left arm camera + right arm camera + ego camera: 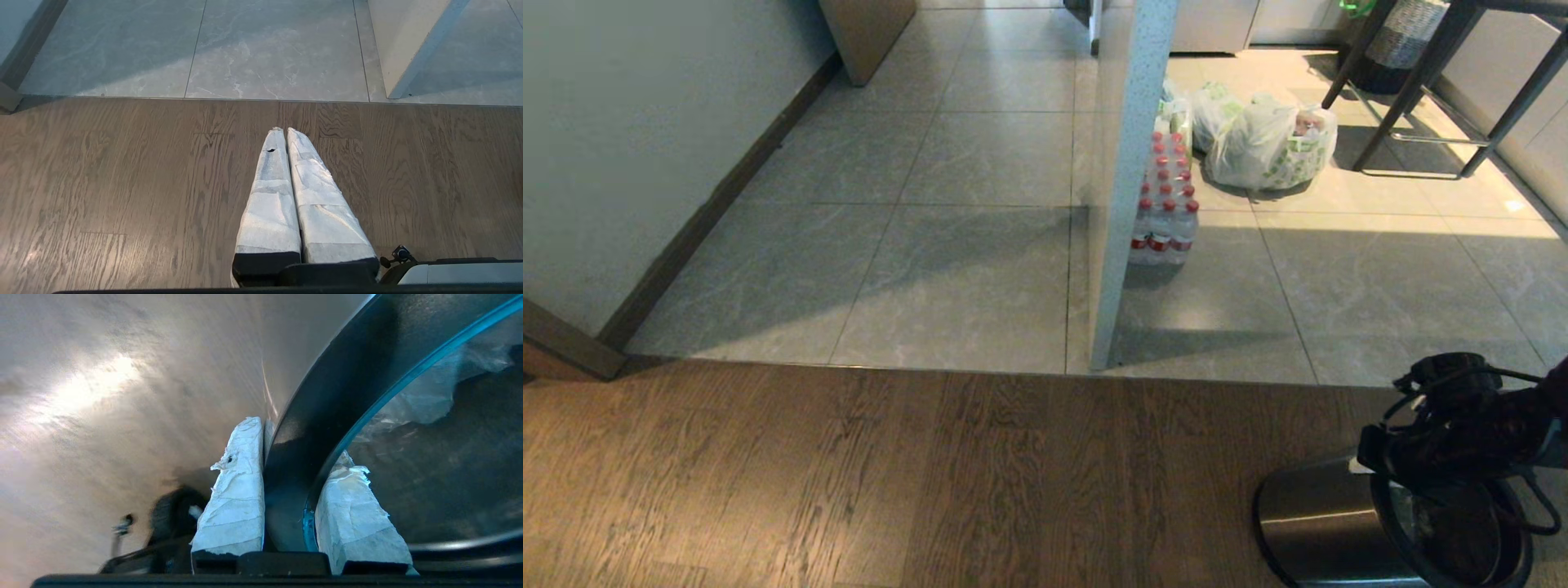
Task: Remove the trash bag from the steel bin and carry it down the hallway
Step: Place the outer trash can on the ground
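- We see the steel bin (pixel 1319 523) standing on brown wood-grain flooring at the lower right of the head view, just short of the line where the wood meets grey stone tiles.
- Our right gripper (pixel 286 486) straddles the bin's dark rim — one taped finger pressed to the brushed outer wall, the other inside. The jaws are closed on the rim, likely to pinch the bag's edge where it folds over it; whether film is really caught there, we cannot tell.
- The trash bag (pixel 429 396) sits inside the bin — thin, crinkled, whitish film bunched against the dark interior.
- Our left gripper (pixel 286 130) hangs parked over bare wood, its white-wrapped fingers pressed together, holding nothing.
- Farther off on the tiles, beside a pale speckled post (pixel 1131 180), stand a shrink-wrapped pack of red-capped bottles (pixel 1164 212) and a white bag with green print (pixel 1270 139).
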Controlling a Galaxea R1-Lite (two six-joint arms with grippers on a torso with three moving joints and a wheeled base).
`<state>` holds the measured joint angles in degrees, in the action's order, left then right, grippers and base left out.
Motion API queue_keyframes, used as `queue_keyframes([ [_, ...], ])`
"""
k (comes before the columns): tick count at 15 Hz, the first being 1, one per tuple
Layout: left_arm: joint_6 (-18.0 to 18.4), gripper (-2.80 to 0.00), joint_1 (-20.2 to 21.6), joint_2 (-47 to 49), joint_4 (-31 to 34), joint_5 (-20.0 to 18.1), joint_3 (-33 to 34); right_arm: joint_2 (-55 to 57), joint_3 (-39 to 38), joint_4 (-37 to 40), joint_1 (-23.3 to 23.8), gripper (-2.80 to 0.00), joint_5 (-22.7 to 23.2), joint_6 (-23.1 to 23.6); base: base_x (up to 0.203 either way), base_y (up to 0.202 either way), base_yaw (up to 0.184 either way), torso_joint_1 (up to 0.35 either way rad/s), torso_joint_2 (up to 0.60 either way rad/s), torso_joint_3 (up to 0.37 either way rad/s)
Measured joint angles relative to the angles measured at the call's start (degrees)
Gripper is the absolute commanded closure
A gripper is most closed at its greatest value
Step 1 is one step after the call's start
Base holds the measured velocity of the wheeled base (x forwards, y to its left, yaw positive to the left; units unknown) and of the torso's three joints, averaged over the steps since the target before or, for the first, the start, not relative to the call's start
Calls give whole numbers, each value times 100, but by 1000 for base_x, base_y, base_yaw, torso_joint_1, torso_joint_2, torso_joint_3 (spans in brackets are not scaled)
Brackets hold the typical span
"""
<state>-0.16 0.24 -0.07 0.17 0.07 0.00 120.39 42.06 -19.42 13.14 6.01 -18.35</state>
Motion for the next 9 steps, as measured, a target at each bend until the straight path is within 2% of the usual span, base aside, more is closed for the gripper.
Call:
queue_keyframes([
  [9, 2, 0, 0, 0, 2, 0, 0, -1698, -848, 95, 13, 0, -50, 74, 0, 0, 0, 0, 0, 0],
])
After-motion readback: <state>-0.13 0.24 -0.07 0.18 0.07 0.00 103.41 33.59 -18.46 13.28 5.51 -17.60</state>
